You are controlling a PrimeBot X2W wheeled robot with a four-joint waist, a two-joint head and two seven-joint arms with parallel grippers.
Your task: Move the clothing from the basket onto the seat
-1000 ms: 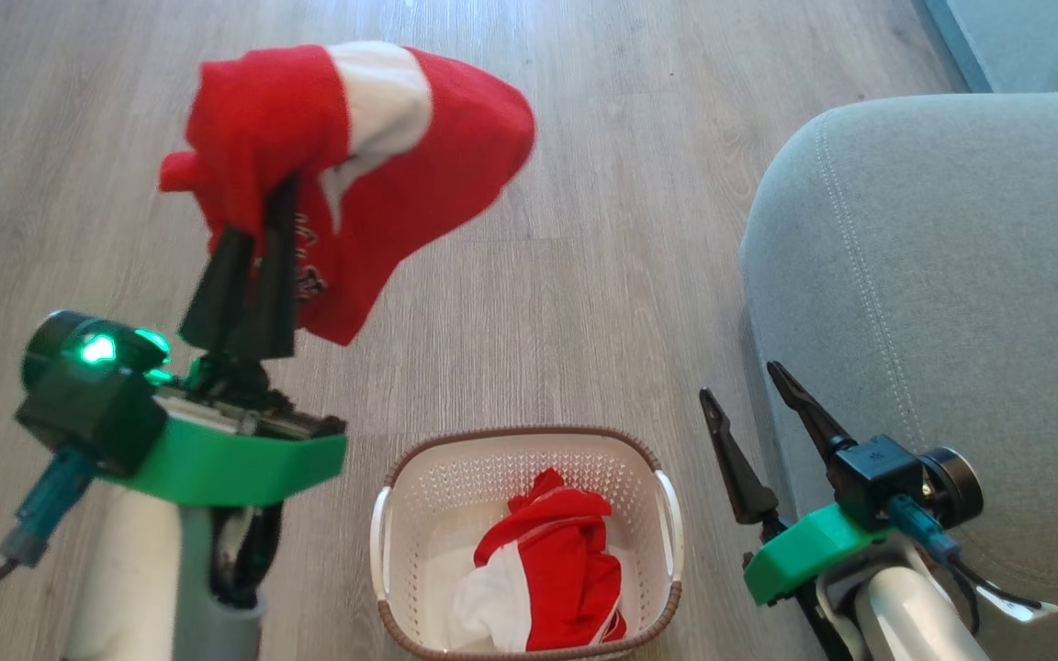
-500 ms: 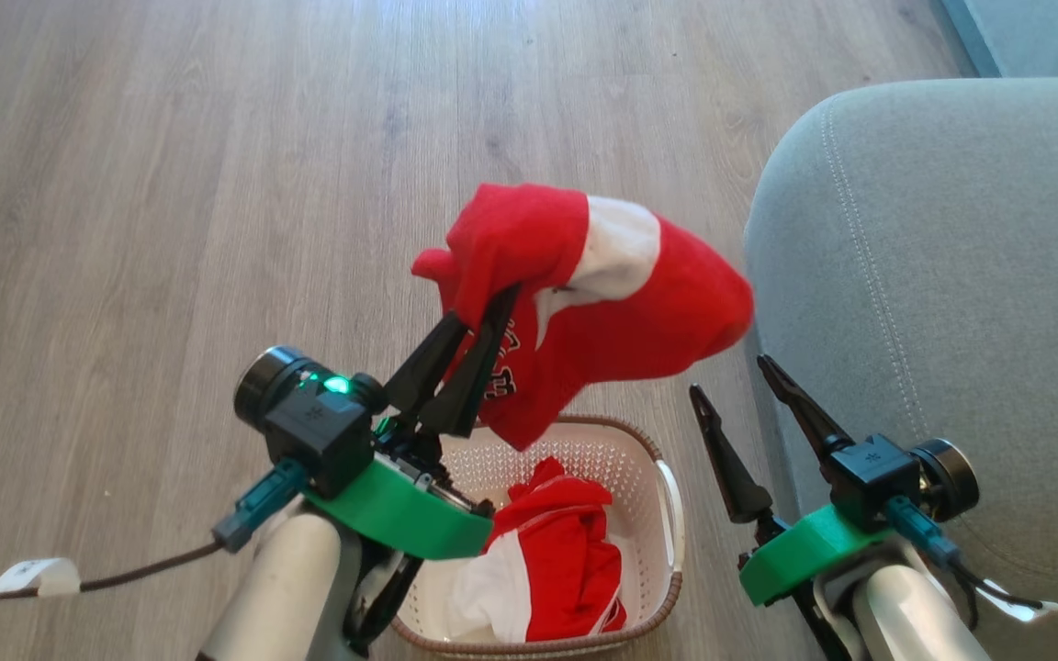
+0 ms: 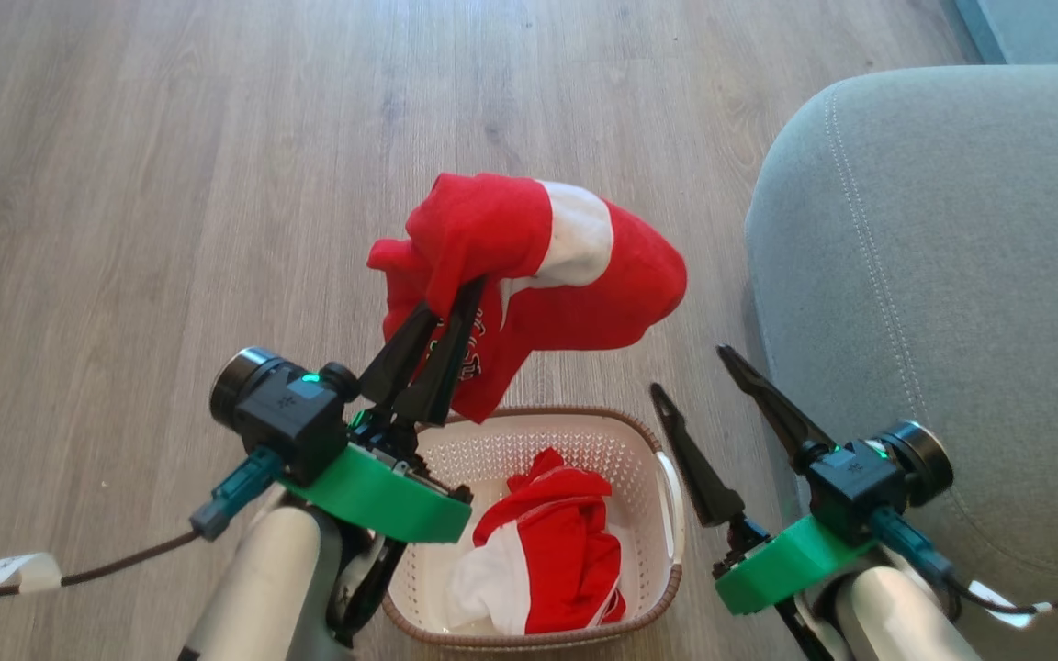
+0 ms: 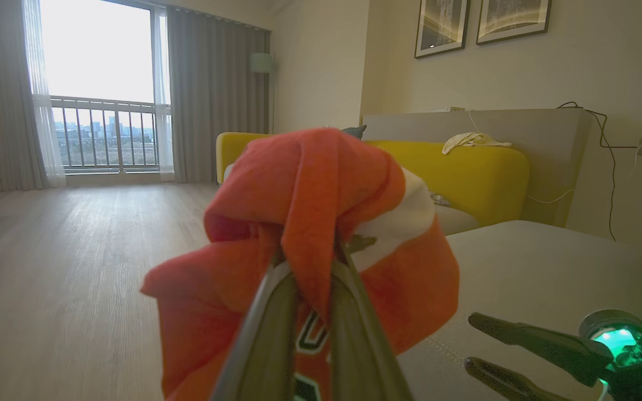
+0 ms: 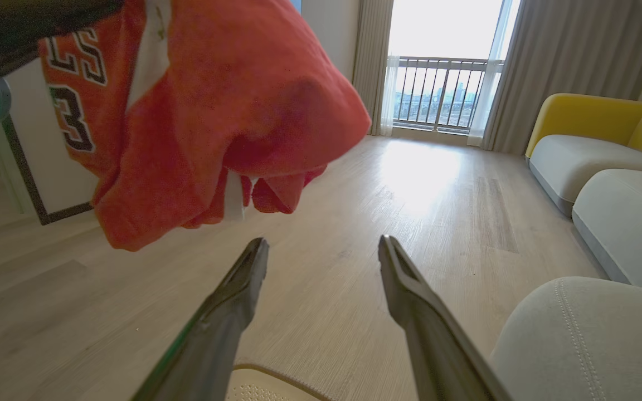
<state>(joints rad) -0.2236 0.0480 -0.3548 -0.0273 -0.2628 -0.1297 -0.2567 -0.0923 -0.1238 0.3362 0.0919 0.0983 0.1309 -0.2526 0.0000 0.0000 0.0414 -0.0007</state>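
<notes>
Grey seat point(image 3: 951, 275) beside basket point(image 3: 529, 441), wooden floor point(image 3: 171, 184).

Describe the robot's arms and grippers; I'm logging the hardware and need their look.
The left gripper and right gripper match: two long, dark, tapering fingers, a green bracket, a pale forearm. Beside each wrist sits a round black camera with a green light and a teal connector. The left arm's dark cable carries a white tag.

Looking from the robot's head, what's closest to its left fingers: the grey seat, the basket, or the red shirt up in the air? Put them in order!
1. The red shirt: held in the left gripper.
2. The basket: on the floor just below.
3. The seat: off to the right.
</notes>
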